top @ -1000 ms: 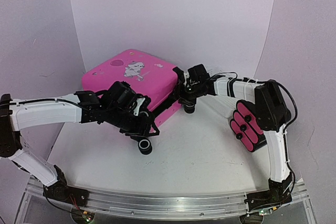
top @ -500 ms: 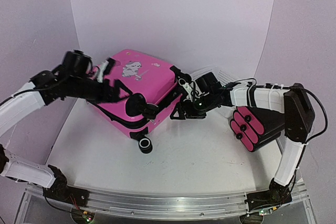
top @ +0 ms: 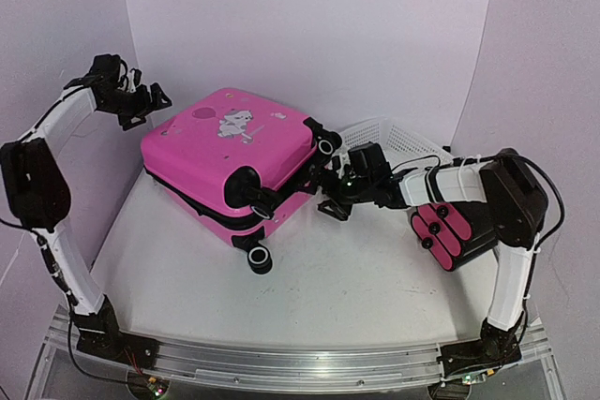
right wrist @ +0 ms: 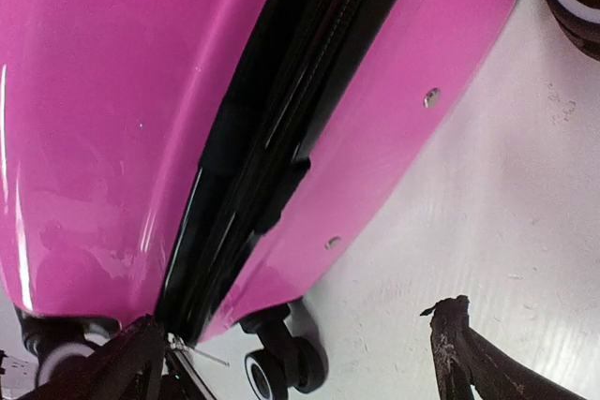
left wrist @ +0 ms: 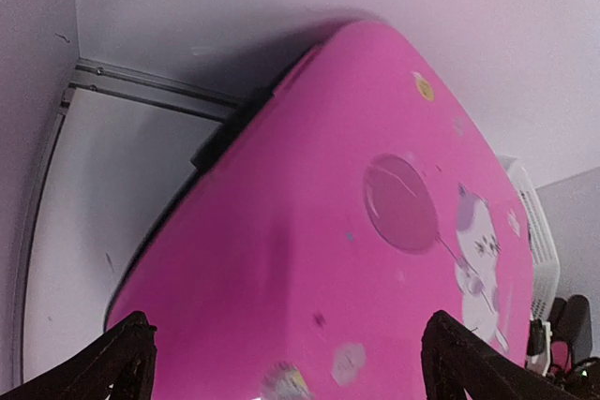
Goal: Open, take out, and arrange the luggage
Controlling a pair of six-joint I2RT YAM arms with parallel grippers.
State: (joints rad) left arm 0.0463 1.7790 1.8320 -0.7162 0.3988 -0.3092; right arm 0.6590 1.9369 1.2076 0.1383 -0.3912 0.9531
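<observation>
Opening seems to be the step in hand. The pink suitcase [top: 225,152] lies flat at the far left-centre of the table [top: 375,278], with its wheels [top: 260,259] toward the near right. The right gripper [top: 330,196] is at the wheel end, jaws spread and empty, just beside the black zip seam [right wrist: 281,138]. I cannot tell if the zip is undone. The left gripper [top: 148,106] hangs near the far left corner, also spread, touching nothing. To do it well, the right gripper should follow the seam slowly while the left one steadies the shell.
</observation>
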